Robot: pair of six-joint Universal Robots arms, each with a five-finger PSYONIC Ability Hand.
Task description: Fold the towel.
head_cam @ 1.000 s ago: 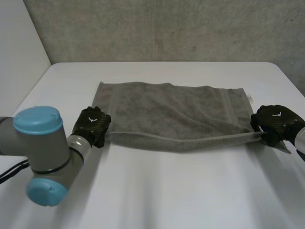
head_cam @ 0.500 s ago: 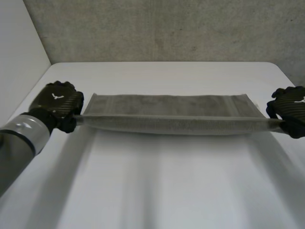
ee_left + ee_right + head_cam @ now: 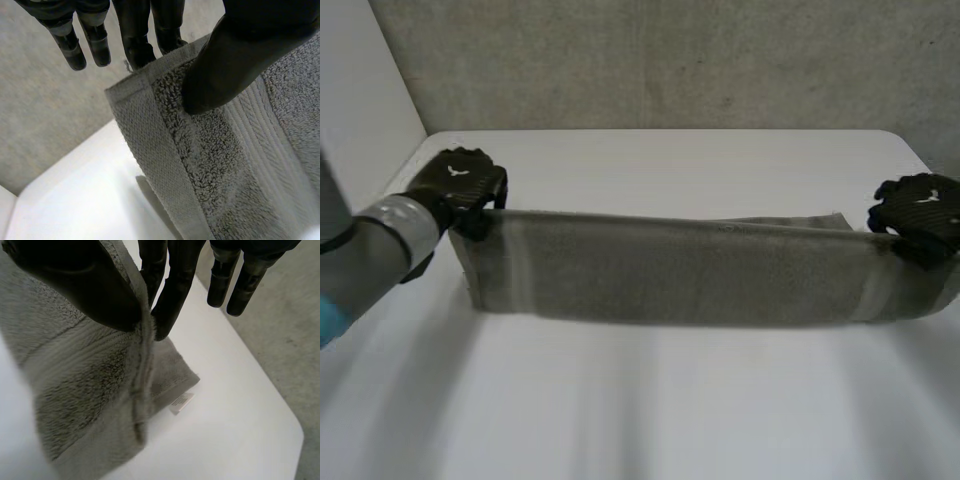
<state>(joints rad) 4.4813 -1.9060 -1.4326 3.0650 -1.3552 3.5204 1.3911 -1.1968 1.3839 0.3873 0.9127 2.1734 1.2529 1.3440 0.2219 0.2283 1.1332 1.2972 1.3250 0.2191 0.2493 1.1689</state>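
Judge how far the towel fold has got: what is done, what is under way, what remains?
Done: the left hand and right hand each pinch a corner of the grey towel, holding one long edge above the white table. Under way: the towel hangs stretched between them, its other edge lying on the table. Left: lay the held edge over that one, let go, perhaps fold again.

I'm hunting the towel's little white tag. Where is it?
In the right wrist view, the tag lies on the white table at a towel corner, just past the right hand's fingertips.
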